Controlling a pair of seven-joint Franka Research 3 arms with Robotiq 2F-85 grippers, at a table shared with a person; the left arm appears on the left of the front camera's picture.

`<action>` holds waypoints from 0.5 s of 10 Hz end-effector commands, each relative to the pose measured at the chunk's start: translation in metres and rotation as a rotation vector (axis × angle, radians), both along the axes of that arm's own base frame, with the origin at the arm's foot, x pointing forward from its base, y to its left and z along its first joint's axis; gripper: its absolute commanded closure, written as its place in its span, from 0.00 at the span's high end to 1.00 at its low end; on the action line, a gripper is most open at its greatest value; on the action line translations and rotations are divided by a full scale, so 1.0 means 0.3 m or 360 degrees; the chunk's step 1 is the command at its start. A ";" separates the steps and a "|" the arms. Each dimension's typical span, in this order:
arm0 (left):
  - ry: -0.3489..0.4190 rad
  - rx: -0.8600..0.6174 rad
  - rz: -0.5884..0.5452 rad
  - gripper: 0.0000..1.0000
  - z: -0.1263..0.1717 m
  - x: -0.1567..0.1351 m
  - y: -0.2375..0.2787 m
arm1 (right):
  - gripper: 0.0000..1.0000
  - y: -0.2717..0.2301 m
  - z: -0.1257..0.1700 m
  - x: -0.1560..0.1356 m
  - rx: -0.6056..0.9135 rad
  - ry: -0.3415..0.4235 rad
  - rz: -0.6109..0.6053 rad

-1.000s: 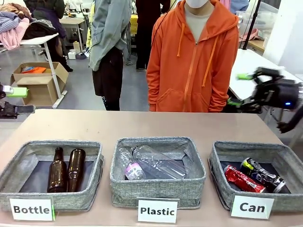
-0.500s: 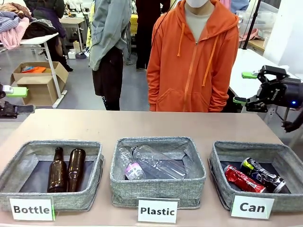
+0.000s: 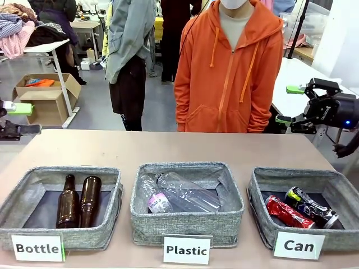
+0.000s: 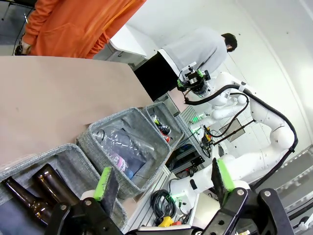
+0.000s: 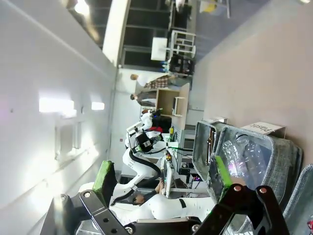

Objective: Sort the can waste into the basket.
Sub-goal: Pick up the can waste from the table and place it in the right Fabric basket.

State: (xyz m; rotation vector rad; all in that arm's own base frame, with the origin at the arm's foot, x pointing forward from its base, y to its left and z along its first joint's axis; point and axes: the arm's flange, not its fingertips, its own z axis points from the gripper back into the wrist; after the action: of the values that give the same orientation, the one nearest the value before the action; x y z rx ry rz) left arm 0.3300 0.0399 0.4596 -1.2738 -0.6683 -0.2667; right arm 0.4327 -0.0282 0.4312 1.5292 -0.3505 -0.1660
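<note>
Having drawn back and steadied above the table's right edge, the right gripper (image 3: 291, 104) hangs with jaws apart and empty (left gripper (image 4: 164, 183) likewise parted), both cans (image 3: 300, 209) lying in the basket (image 3: 259, 188) at the front-right corner, sorting apparently complete.

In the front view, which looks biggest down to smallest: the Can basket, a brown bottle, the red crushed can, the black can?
1. Can basket
2. Brown bottle
3. Red crushed can and black can look much alike, lying side by side, so I won't rank them.
</note>
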 end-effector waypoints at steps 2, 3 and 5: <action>0.0012 -0.0020 0.0007 1.00 0.006 -0.013 -0.002 | 1.00 0.009 0.003 -0.006 0.0027 -0.0024 -0.0017; 0.0012 -0.0020 0.0007 1.00 0.006 -0.013 -0.002 | 1.00 0.009 0.003 -0.006 0.0027 -0.0024 -0.0017; 0.0012 -0.0020 0.0007 1.00 0.006 -0.013 -0.002 | 1.00 0.009 0.003 -0.006 0.0027 -0.0024 -0.0017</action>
State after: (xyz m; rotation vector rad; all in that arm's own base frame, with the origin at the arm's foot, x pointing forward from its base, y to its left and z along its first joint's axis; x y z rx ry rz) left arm 0.3300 0.0399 0.4596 -1.2738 -0.6683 -0.2667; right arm 0.4325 -0.0281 0.4309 1.5293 -0.3499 -0.1665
